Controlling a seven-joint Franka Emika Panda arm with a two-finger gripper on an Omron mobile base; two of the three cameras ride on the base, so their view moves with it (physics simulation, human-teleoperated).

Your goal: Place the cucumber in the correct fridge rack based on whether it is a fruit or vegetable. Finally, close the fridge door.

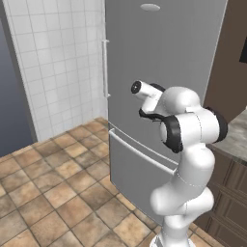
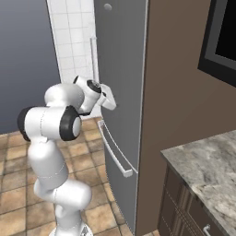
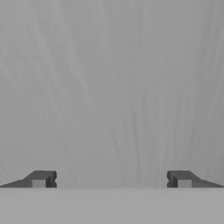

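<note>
Door (image 1: 159, 72) reads shut, so the job looks about done: gripper (image 3: 111, 179) jaws spread wide and empty, brushed grey panel straight ahead and close, handle (image 1: 104, 69) off to one side; cucumber presumably shelved inside, can't confirm.

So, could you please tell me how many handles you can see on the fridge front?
2: a long vertical bar handle near the left edge of the closed fridge door, and a horizontal handle across the lower drawer front. Others may be hidden behind the arm.
</note>
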